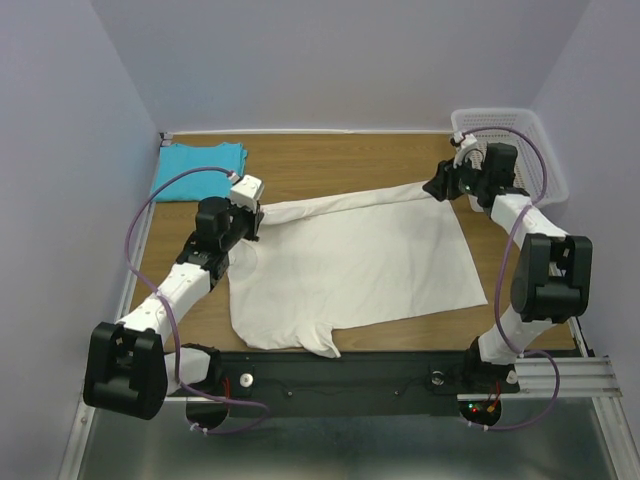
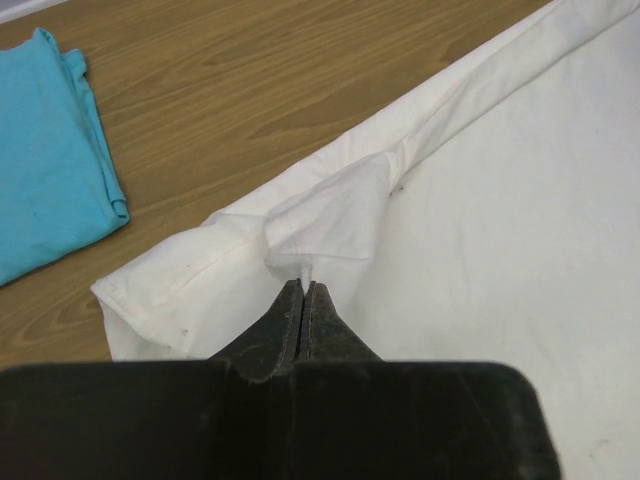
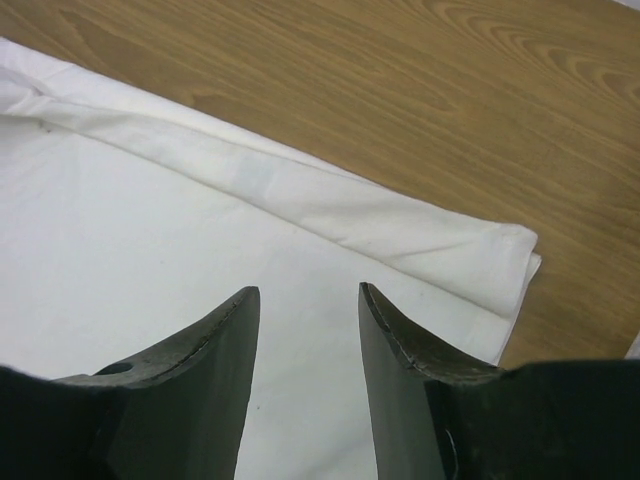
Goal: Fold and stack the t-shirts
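Note:
The cream-white t-shirt (image 1: 350,265) lies spread in the middle of the table, its far edge folded over into a long strip (image 3: 400,235). My left gripper (image 1: 258,215) is at the strip's left end, shut on a small pinch of the white fabric (image 2: 320,220), with the fingertips pressed together (image 2: 303,287). My right gripper (image 1: 440,187) hangs over the strip's right end, and its jaws (image 3: 308,292) stand open with only flat cloth below them. The turquoise t-shirt (image 1: 200,168) lies folded at the back left corner, also seen in the left wrist view (image 2: 45,160).
A white mesh basket (image 1: 530,150) stands at the back right corner, just behind my right arm. Bare wooden table (image 1: 340,160) runs along the back between the turquoise shirt and the basket. One sleeve (image 1: 320,345) hangs toward the near edge.

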You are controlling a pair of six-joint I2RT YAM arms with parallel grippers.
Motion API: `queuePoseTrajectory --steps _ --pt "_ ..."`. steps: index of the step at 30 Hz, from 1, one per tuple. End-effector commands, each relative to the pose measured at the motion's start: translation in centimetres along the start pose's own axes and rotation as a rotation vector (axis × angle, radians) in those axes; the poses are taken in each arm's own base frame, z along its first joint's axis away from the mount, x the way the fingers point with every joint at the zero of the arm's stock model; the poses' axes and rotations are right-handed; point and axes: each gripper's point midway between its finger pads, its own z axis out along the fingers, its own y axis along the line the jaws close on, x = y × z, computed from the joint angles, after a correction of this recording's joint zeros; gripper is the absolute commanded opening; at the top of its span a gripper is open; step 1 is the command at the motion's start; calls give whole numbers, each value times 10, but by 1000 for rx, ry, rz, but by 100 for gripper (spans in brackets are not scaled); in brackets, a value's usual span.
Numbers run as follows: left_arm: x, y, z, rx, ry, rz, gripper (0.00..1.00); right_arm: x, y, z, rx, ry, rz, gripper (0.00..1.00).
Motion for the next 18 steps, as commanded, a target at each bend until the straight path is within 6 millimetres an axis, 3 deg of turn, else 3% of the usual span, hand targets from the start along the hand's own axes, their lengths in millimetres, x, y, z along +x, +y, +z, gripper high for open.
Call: queuePoseTrajectory --steps 1,18 --pt "-5 -1 -1 -2 -15 22 0 -17 11 -12 -11 -48 -18 50" --pt "-6 -20 -3 57 -16 33 0 0 23 -20 -17 -27 38 51"
